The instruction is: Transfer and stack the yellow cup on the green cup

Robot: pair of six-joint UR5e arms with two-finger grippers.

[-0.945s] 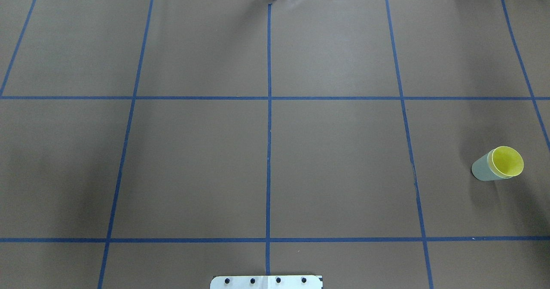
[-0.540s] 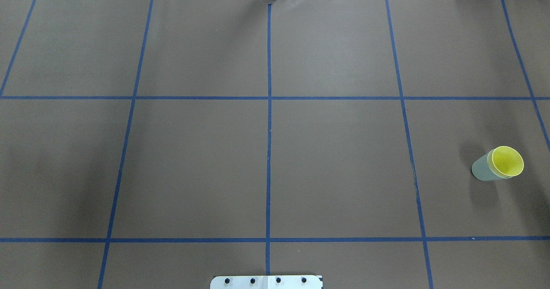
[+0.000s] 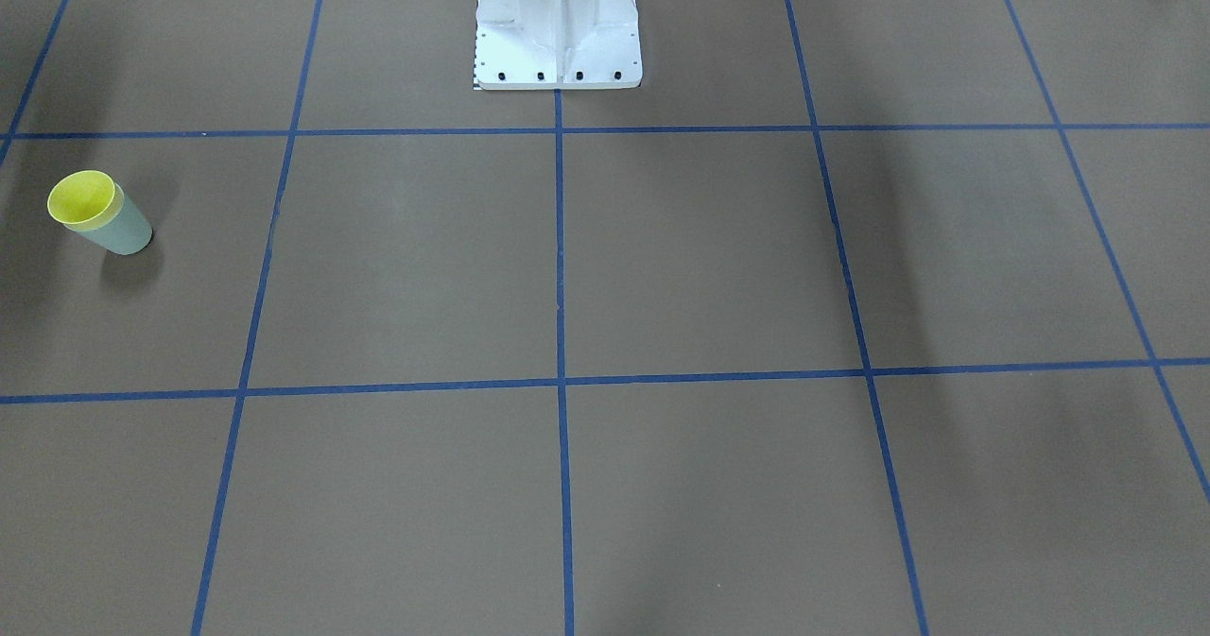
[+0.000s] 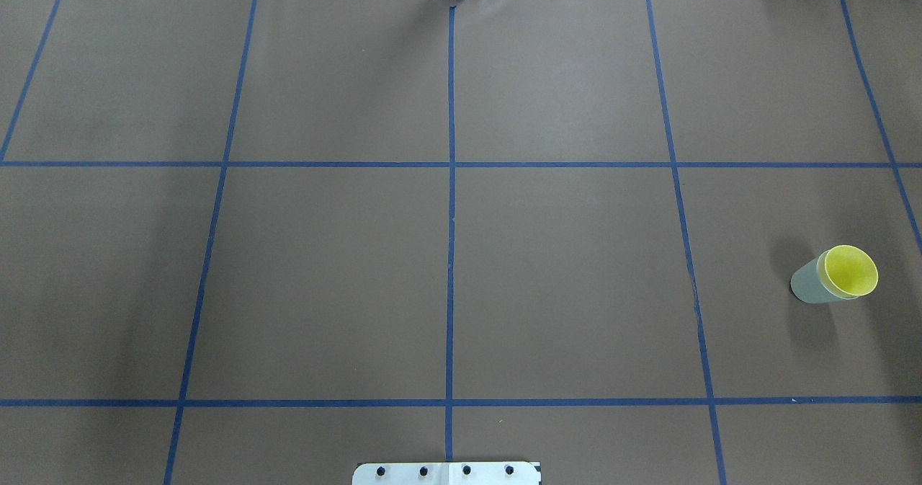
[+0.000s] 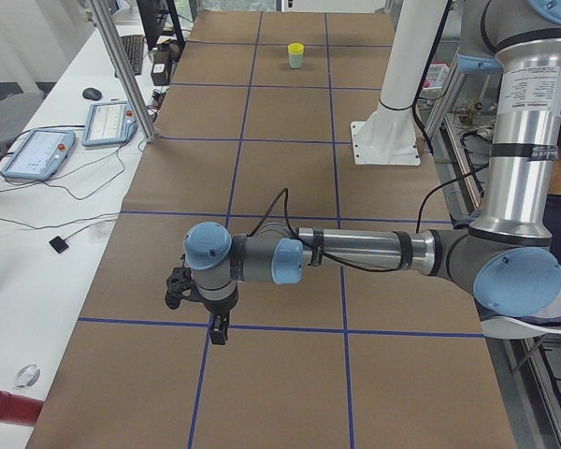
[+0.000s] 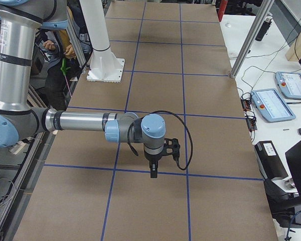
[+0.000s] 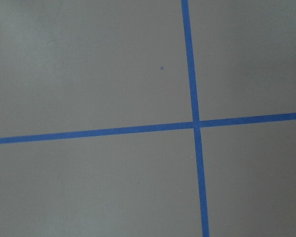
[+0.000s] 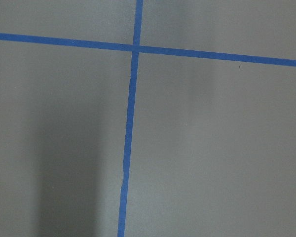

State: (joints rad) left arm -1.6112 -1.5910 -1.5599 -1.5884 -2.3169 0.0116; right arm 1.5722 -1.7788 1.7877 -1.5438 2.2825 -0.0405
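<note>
The yellow cup (image 4: 851,271) sits nested inside the green cup (image 4: 808,285), upright on the brown table at the right side of the overhead view. The pair also shows at the left of the front-facing view, yellow cup (image 3: 83,197) in green cup (image 3: 123,232), and far off in the exterior left view (image 5: 296,54). My left gripper (image 5: 219,335) points down over a blue tape crossing, far from the cups. My right gripper (image 6: 153,173) hangs over the table near a tape line. I cannot tell whether either is open or shut.
The white robot base (image 3: 558,22) stands at the table's robot-side edge. Blue tape lines divide the brown table (image 4: 562,276) into squares. Control tablets (image 5: 37,154) and cables lie on a side bench. A person (image 6: 60,55) stands behind the base.
The cups have not moved. My grippers and the faint shadows on the table have shifted a little.
</note>
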